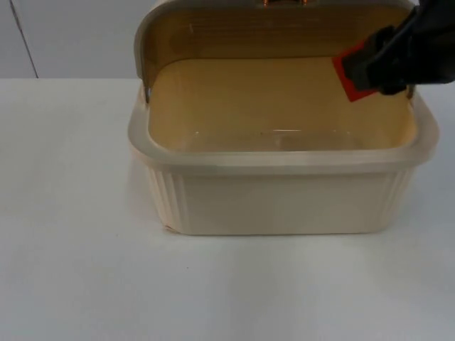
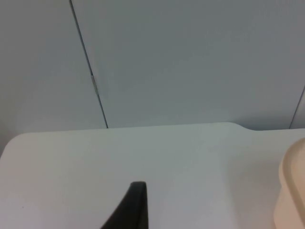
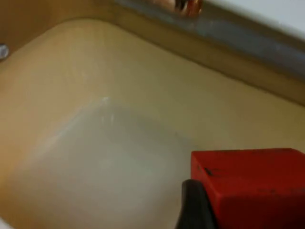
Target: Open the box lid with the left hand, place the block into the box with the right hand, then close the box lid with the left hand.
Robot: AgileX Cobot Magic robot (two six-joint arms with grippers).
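We saw right gripper (image 1: 366, 69) clamped on red block (image 1: 350, 74) over open box (image 1: 281, 162); lower before release. Left gripper (image 2: 133, 205) waited aside, finger state probably unreadable.

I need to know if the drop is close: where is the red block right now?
The red block is held in the right tool, above the open box near its right rim, in front of the raised lid.

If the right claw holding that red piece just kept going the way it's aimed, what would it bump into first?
Probably the bare floor of the open box: the right gripper, shut on the red block, points down into it. Depth is hard to judge.
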